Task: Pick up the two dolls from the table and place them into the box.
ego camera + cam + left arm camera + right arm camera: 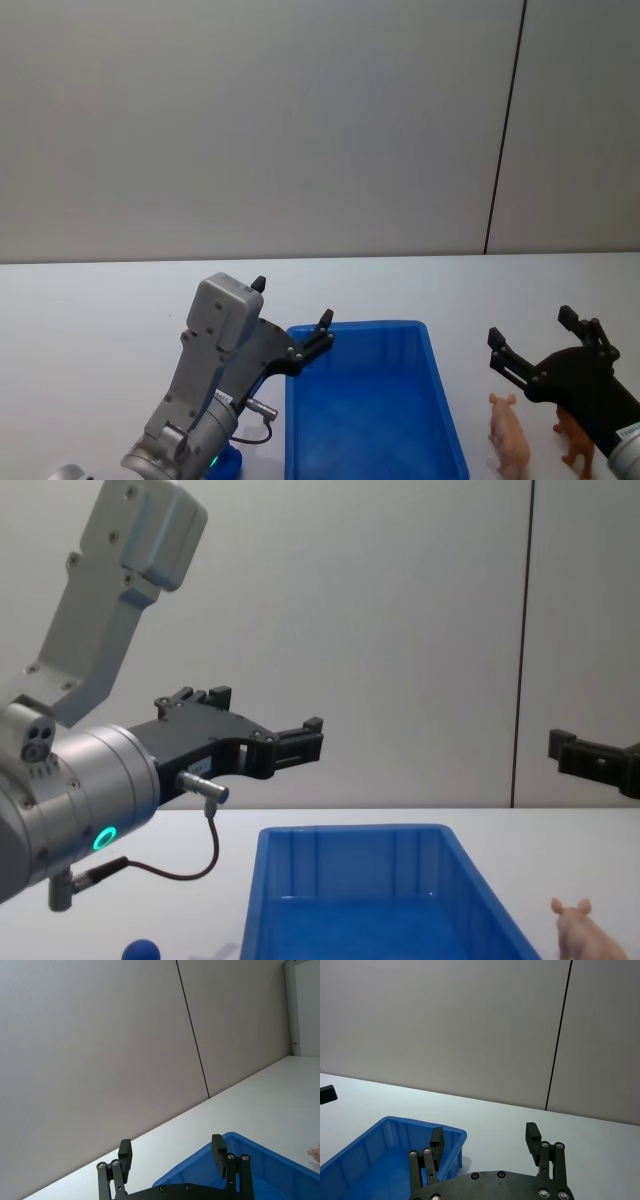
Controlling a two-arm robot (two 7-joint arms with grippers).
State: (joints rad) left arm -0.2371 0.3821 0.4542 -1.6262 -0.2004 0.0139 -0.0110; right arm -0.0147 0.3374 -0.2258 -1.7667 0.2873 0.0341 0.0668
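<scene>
The blue box (360,327) stands on the white table (90,320) at the centre front. To its right stand the two dolls: a pale pink pig (510,435) and a brown animal (575,442), the latter partly hidden by my right arm. My right gripper (531,325) hovers open and empty above and just behind them. Over the box's left rear corner my left gripper (292,303) is held open, nothing between its fingers. From the chest, the pig (585,935) shows to the right of the box (350,865). The left gripper (171,1146) and right gripper (485,1133) both point past the box toward the wall.
A small blue knob-like object (225,462) lies on the table left of the box, under my left arm. A grey wall with a dark vertical seam (505,130) rises behind the table. Bare tabletop stretches to the left and behind the box.
</scene>
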